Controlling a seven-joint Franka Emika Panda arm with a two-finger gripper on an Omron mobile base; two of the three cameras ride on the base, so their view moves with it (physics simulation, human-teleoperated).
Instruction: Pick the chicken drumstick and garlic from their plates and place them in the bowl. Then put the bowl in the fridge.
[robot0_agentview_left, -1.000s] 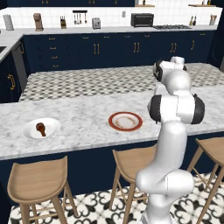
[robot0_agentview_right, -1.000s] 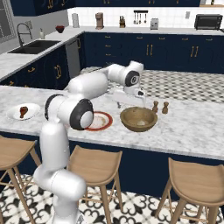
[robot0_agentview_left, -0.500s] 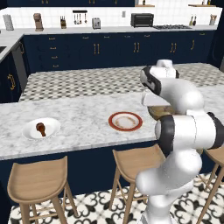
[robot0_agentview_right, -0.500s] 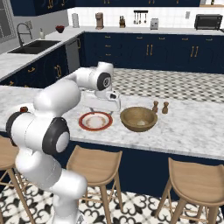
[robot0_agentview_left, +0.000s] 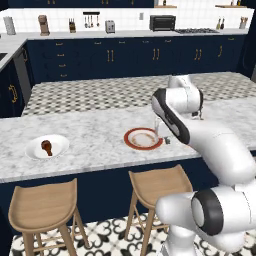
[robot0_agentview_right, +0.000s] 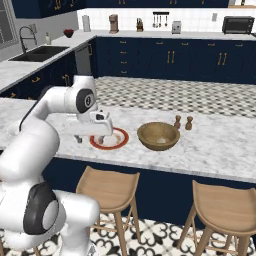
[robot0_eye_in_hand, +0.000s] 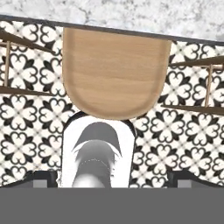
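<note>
The chicken drumstick (robot0_agentview_left: 47, 147) lies on the white plate (robot0_agentview_left: 60, 142) at the left of the marble counter. Nothing lies on the red-rimmed plate (robot0_agentview_left: 142, 138) (robot0_agentview_right: 111, 139). My gripper (robot0_agentview_left: 162, 135) (robot0_agentview_right: 90, 139) hangs in front of the counter with its jaws wide open and nothing between them. To the right stands the wooden bowl (robot0_agentview_right: 158, 135), and a pale rounded lump inside it looks like the garlic (robot0_agentview_right: 161, 142). In the hand view two dark fingertips show at the bottom left and right. The fridge is out of view.
Two small shakers (robot0_agentview_right: 182, 122) stand behind the bowl. Wooden stools (robot0_agentview_left: 155, 182) (robot0_agentview_right: 114, 187) (robot0_eye_in_hand: 114, 72) line the counter's front edge over patterned floor tiles. Navy cabinets and a back counter with a toaster oven (robot0_agentview_left: 162, 22) run along the far wall.
The arm has swung left, from over the bowl to in front of the counter. The jaws stayed open.
</note>
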